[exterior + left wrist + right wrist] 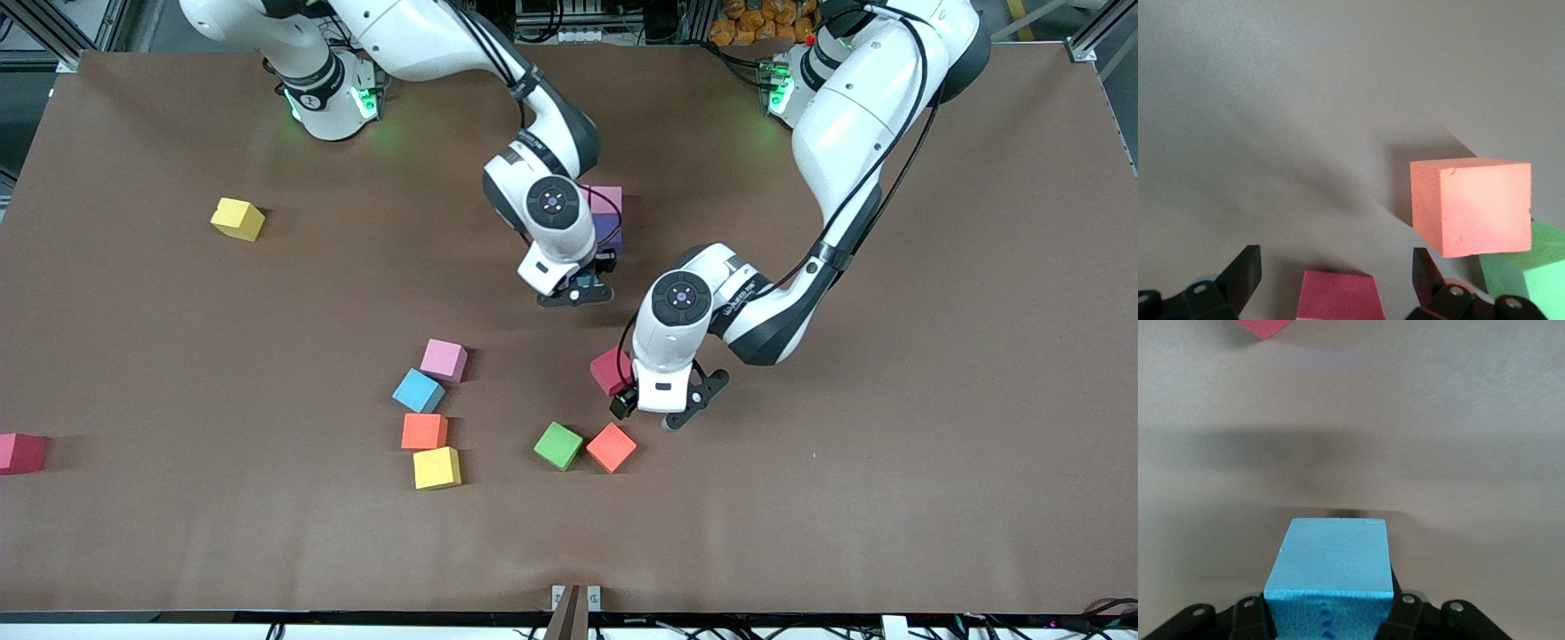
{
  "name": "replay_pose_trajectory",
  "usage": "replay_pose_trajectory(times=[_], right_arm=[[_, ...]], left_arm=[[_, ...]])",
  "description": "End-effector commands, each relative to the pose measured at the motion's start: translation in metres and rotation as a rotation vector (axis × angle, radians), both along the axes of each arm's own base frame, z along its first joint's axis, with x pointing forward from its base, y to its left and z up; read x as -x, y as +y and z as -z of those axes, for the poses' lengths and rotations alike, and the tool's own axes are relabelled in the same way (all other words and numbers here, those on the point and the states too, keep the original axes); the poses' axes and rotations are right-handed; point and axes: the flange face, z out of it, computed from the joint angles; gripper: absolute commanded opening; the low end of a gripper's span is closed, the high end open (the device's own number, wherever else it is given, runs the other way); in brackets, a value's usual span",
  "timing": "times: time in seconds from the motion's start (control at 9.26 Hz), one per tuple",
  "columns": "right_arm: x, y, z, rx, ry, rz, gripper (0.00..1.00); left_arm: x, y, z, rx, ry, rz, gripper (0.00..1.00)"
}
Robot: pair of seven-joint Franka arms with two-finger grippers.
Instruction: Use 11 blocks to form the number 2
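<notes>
My right gripper [1331,613] is clamped on a light blue block [1335,560], carrying it toward the pink-and-purple stack [607,218] beside it (the digit's start, I judge). My left gripper [669,411] hangs wide open and empty just over the red block [610,370]; next I move it away.

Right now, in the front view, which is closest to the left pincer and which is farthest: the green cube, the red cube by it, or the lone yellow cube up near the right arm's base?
From the open left pincer, in the front view:
1. Red cube, right beside its fingers.
2. Green cube, a bit farther off and nearer the front camera.
3. Lone yellow cube, way off toward the right arm's end of the table.
</notes>
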Motion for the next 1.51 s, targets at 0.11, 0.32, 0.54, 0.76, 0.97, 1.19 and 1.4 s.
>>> replay_pose_trajectory(times=[0.11, 0.32, 0.54, 0.76, 0.97, 1.19, 1.4], right_arm=[[-0.005, 0.019, 0.004, -0.020, -0.008, 0.068, 0.00], [-0.008, 0.024, 0.007, -0.021, -0.008, 0.098, 0.00], [-0.002, 0.028, 0.011, -0.014, -0.005, 0.092, 0.00], [0.002, 0.031, 0.013, -0.015, 0.005, 0.094, 0.00], [0.009, 0.035, 0.014, -0.017, 0.018, 0.091, 0.00], [0.010, 0.035, 0.015, -0.010, 0.024, 0.094, 0.00], [0.011, 0.035, 0.014, -0.007, 0.026, 0.095, 0.00]], left_arm=[[-0.037, 0.050, -0.011, 0.032, 0.004, -0.124, 1.00], [-0.051, 0.081, -0.011, 0.024, 0.003, -0.166, 1.00], [-0.066, 0.115, -0.013, 0.002, -0.010, -0.208, 1.00], [-0.067, 0.116, -0.013, -0.001, -0.011, -0.207, 1.00], [-0.064, 0.109, -0.012, 0.000, -0.009, -0.200, 1.00], [-0.062, 0.106, -0.011, 0.000, -0.007, -0.197, 1.00], [-0.062, 0.105, -0.010, 0.000, -0.006, -0.197, 1.00]])
